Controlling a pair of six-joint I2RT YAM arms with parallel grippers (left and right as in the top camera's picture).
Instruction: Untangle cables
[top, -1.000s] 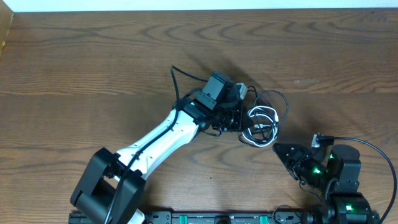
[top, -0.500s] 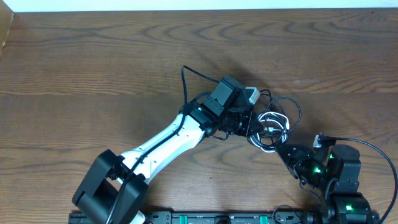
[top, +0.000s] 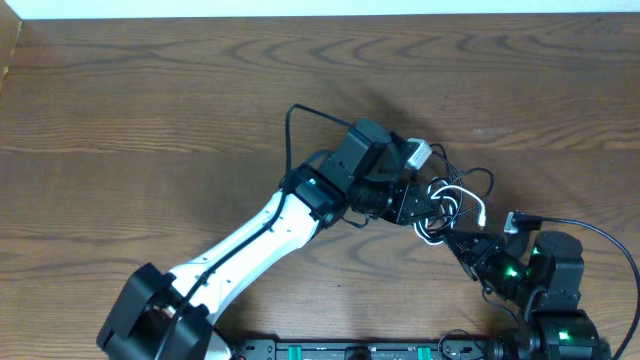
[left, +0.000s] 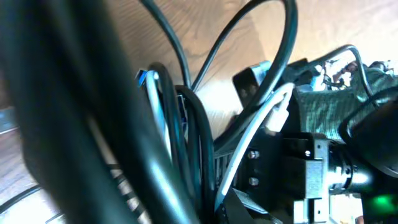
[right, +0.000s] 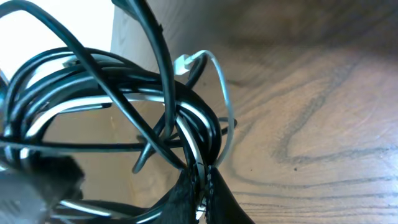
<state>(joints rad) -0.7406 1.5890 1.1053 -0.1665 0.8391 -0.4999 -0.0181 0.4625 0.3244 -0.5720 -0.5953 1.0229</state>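
The cables (top: 458, 198) are a bunched tangle of thin black cords and one white cord, right of the table's middle. My left gripper (top: 420, 205) reaches in from the left and is shut on the bundle's left side. Its wrist view shows the black cords (left: 186, 137) and the white cord (left: 264, 121) pressed close to the camera, with the jaws hidden. My right gripper (top: 458, 240) touches the bundle's lower right edge. In the right wrist view the fingers (right: 204, 186) are shut on the white cord and a black cord at the bottom of the loops (right: 124, 93).
The wooden table (top: 150, 100) runs to a white strip at the far edge. The left arm's own thicker black wire (top: 297, 125) arcs up behind its wrist. The right arm's base (top: 555, 285) and the mounting rail (top: 350, 350) sit at the front edge.
My left gripper carried the cable bundle to the right, up to the right gripper. The right gripper's fingers now have cords between them. The right arm has barely moved.
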